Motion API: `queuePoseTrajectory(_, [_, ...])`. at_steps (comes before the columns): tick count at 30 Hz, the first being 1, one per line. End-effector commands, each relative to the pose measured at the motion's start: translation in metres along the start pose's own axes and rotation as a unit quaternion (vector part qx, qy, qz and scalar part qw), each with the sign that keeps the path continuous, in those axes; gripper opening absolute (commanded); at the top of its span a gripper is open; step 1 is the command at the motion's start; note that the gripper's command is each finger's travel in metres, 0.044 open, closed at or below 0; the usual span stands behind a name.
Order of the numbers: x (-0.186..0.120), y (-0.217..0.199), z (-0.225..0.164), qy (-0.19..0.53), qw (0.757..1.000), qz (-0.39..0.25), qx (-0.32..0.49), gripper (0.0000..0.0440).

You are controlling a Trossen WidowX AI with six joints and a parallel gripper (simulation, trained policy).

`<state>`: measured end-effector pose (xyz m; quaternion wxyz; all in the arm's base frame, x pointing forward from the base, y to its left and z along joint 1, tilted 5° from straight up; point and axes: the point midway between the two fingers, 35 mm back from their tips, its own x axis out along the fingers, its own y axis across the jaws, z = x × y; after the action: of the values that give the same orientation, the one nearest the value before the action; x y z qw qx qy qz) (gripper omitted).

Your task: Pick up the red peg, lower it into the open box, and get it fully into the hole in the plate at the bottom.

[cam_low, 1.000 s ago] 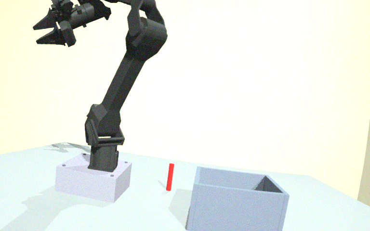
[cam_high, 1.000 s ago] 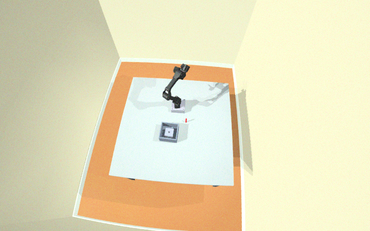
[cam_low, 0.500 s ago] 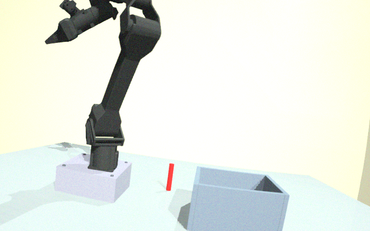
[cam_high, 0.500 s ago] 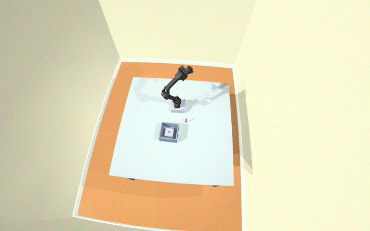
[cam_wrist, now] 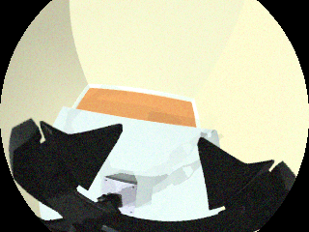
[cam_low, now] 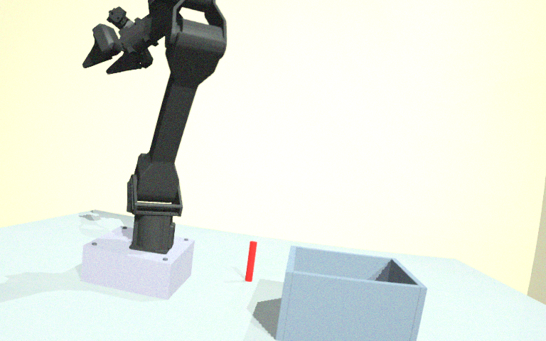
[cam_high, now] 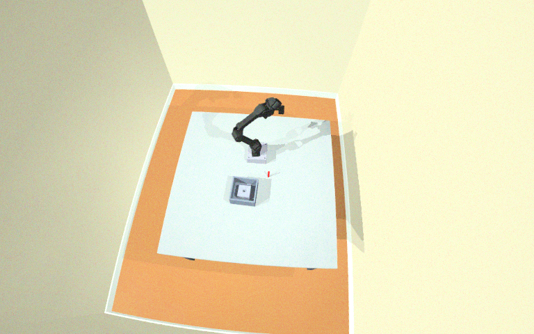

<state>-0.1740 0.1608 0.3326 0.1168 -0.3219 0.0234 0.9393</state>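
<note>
Raised high above the pale lilac base block (cam_high: 256, 160) (cam_low: 124, 271) (cam_wrist: 126, 188), black parallel-jaw gripper (cam_low: 95, 70) (cam_wrist: 160, 134) – spread wide, grasping nothing. Standing upright on the white tabletop (cam_high: 244, 232) (cam_low: 217, 321) (cam_wrist: 145, 145), near the open blue-grey box (cam_high: 243, 203) (cam_low: 350, 307) and outside it – red peg (cam_high: 268, 174) (cam_low: 250, 261), well apart from the fingers.

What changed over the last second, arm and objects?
The hand swung down a little and rolled, in the exterior view shifting toward the box. It is open; nothing was taken or let go. The red peg, upright on the table, and the box stayed put.
</note>
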Motion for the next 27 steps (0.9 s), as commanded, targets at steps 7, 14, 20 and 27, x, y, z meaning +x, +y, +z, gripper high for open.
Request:
queuePoseTrajectory(7, [-0.009,-0.03,-0.02,0.021,0.985,-0.068,0.154,0.044])
queuePoseTrajectory(14, [-0.018,-0.049,-0.036,0.028,0.957,-0.116,0.263,0.044])
queuePoseTrajectory(20, [-0.027,-0.064,-0.052,0.031,0.922,-0.156,0.353,0.044])
queuePoseTrajectory(27, [-0.038,-0.079,-0.073,0.029,0.868,-0.202,0.453,0.044])
